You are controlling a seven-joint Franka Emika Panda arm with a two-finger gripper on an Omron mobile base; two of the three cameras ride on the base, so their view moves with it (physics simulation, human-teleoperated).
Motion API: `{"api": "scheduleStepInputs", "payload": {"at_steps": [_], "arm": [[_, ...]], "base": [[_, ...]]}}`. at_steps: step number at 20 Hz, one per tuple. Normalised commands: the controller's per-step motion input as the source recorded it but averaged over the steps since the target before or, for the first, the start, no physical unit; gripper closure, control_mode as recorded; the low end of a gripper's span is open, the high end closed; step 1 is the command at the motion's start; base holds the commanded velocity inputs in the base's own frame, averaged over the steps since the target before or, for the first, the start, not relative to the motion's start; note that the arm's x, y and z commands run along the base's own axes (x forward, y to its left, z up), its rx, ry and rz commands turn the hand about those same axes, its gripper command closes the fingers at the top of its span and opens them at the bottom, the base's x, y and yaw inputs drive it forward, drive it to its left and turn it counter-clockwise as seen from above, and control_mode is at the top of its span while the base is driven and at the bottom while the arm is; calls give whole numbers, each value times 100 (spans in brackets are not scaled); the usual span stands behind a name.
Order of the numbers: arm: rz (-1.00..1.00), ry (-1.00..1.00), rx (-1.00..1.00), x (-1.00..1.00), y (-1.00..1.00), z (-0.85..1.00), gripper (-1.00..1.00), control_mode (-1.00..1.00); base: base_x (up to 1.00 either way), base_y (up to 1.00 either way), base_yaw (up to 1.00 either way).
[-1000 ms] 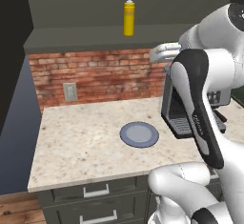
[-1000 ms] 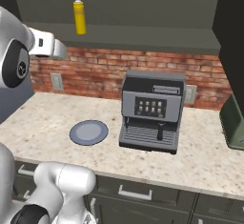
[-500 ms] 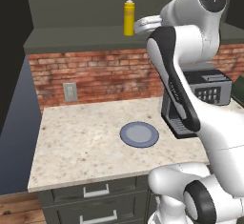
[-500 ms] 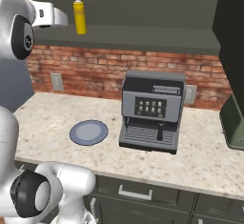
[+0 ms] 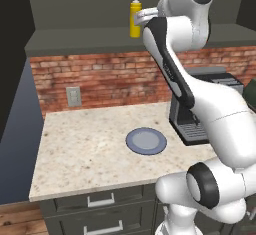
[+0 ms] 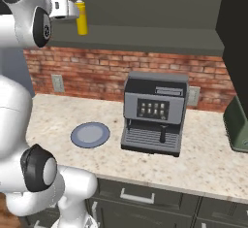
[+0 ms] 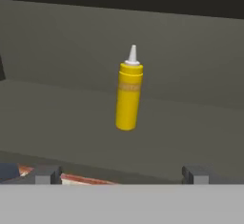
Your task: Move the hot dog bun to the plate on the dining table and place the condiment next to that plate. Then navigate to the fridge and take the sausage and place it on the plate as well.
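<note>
While the arm (image 5: 172, 64) reaches up toward the dark shelf (image 5: 90, 36) above the brick wall (image 5: 100, 79), the fingers (image 7: 119, 175) stand wide open with nothing between them, their two dark tips showing at the bottom of the hand view, one at each side. Ahead of them stands the yellow squeeze bottle (image 7: 129, 93), upright on the shelf with its white nozzle pointing up. From the hand camera it sits between the two tips but apart from them, farther along the shelf. From the left base view the bottle (image 5: 134, 16) is just beside the end of the hand, and from the right base view it (image 6: 81, 14) is again just beside it; whether anything touches it cannot be told from those two views.

Below the shelf, the speckled stone table (image 5: 85, 149) carries a small blue-grey plate (image 5: 146, 141), lying flat about midway between the wall and the front edge. A grey coffee machine (image 6: 154, 113) stands to the right of that plate, against the wall, well apart from the bottle above.
</note>
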Motion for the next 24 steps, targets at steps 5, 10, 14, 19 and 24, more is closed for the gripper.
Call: {"api": "scheduleStepInputs", "payload": {"at_steps": [5, 10, 14, 19, 24], "arm": [[-1, 0, 0, 63, 0, 0, -100, -100], [-3, 0, 0, 54, 3, 0, -100, -100], [-5, 0, 0, 52, 14, 2, -100, -100], [-5, 0, 0, 55, 20, 0, -100, -100], [-3, 0, 0, 55, 3, 0, -100, -100]], "base": [[0, 0, 0], [0, 0, 0], [0, 0, 0], [0, 0, 0], [0, 0, 0]]}}
